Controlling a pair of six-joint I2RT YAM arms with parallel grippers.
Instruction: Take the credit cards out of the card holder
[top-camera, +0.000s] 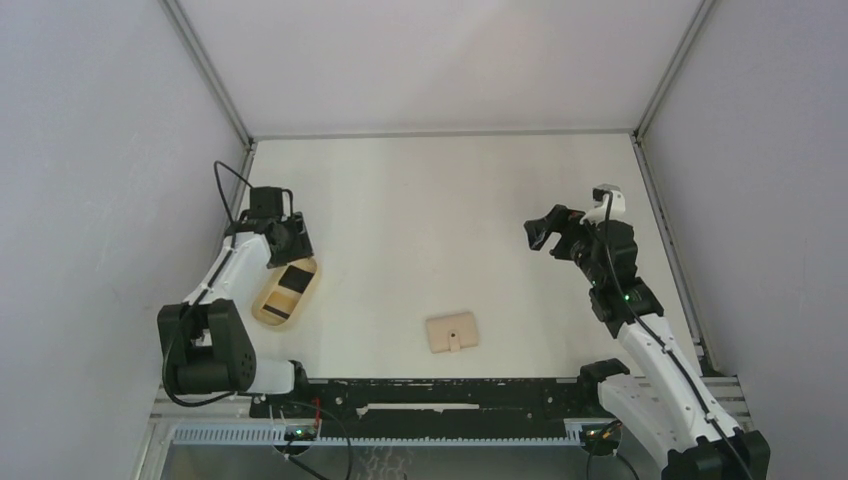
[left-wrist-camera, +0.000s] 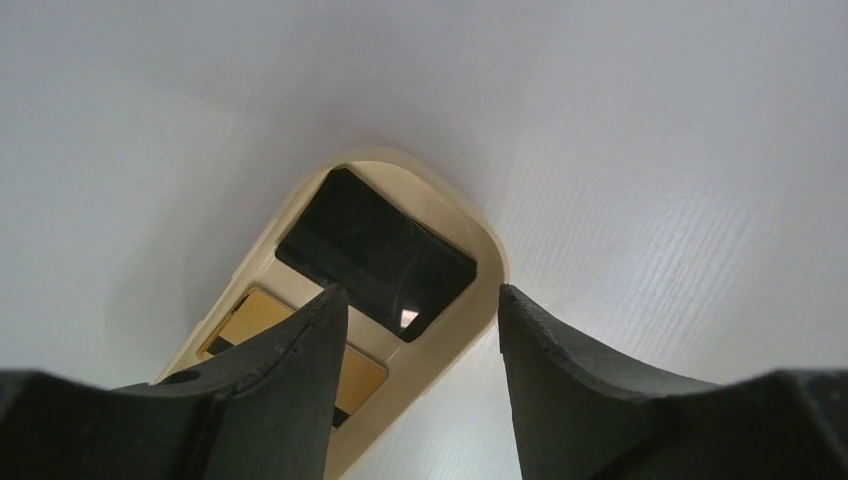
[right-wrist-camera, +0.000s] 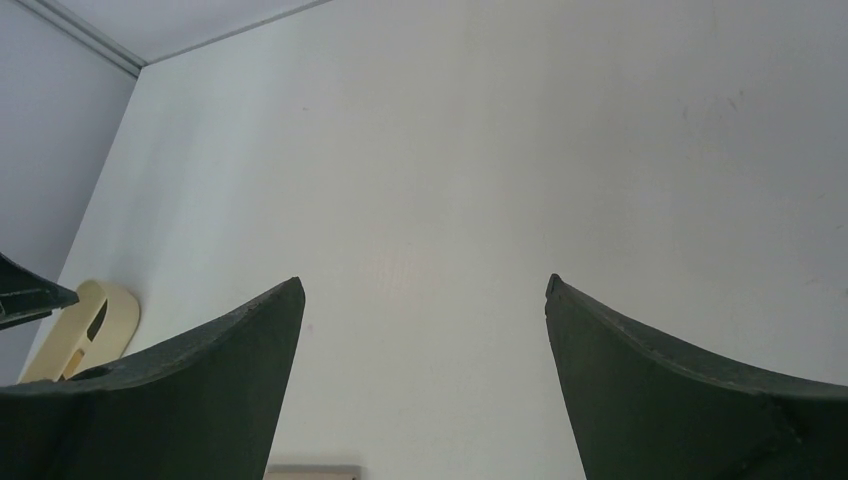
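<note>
Beige-tan leather nearest the arm bases: card holder (top-camera: 452, 332), folded shut, flat on the table (top-camera: 420, 200). Farther back and left, oval wooden tray (left-wrist-camera: 488, 255) with both credit cards (top-camera: 288, 288) inside (black card (left-wrist-camera: 375, 250) at the far end, tan-brown card (left-wrist-camera: 250, 320) nearer). Over the tray's far end, left gripper (left-wrist-camera: 420, 330), fingers partly apart, holding nothing. Across on the right, right gripper (right-wrist-camera: 422, 285), fingers wide, empty.
</note>
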